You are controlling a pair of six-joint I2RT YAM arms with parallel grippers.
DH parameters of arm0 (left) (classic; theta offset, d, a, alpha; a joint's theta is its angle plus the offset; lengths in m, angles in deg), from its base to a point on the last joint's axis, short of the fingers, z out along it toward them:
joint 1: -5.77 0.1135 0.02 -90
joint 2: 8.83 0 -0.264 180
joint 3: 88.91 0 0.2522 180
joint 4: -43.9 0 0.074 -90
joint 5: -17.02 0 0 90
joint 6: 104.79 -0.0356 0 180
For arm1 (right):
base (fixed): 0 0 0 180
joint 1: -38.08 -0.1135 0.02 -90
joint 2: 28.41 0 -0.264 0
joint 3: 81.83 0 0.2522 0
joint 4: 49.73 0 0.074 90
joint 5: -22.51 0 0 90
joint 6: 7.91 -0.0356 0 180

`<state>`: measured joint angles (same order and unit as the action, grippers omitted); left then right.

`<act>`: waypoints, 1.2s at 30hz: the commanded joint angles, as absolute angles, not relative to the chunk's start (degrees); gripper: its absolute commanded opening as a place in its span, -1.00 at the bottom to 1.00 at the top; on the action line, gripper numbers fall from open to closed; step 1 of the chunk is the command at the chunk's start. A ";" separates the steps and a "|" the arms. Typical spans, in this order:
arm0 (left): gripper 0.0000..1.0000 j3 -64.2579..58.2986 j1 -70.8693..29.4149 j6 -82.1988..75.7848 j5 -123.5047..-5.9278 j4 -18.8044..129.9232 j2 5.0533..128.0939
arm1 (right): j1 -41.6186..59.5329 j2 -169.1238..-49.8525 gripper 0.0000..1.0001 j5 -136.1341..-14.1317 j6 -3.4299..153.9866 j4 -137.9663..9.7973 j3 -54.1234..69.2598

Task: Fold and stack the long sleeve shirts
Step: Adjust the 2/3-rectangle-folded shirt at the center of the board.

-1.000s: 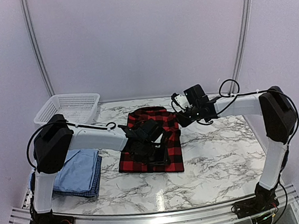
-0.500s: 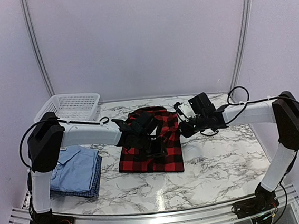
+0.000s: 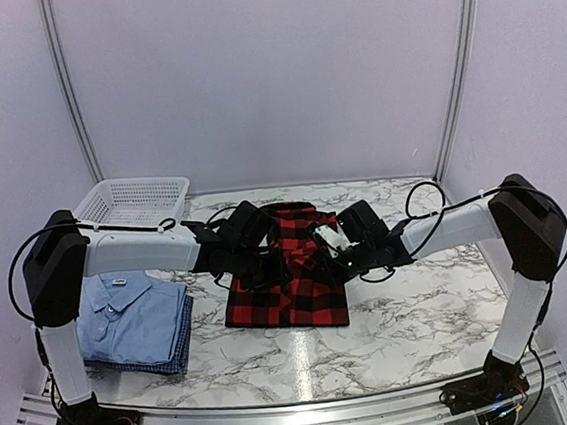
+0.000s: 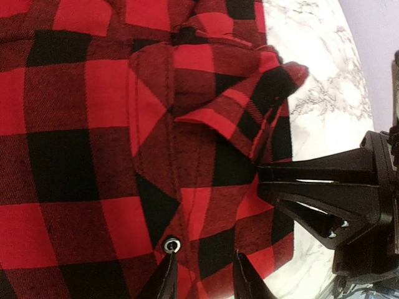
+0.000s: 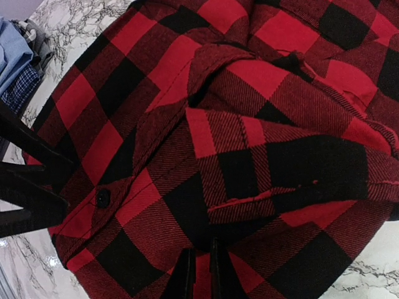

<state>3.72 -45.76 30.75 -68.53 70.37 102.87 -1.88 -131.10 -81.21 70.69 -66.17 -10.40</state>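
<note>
My right gripper was pinched nearly closed on the right side of the plaid flannel shirt, which lay mid-table. My left gripper sat partway open on the shirt's left side by a button. Honestly couldn't tell if it had any cloth.

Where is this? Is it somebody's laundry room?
Probably not. It looks like a robot practice booth: a left arm and right arm bolted to a metal rail, plain pale walls around a marble-patterned table, with only a plaid shirt, folded blue shirts and a white basket.
</note>
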 commanded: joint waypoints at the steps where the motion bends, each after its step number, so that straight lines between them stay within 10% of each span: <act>1: -0.36 2.24 -44.91 31.32 -69.47 68.82 100.11 | -2.23 -132.56 -0.87 -82.25 68.94 -63.93 -10.06; 36: -0.36 -2.97 -40.83 30.06 -68.64 67.01 96.51 | 4.33 -146.20 -0.45 -76.13 68.86 -69.42 14.38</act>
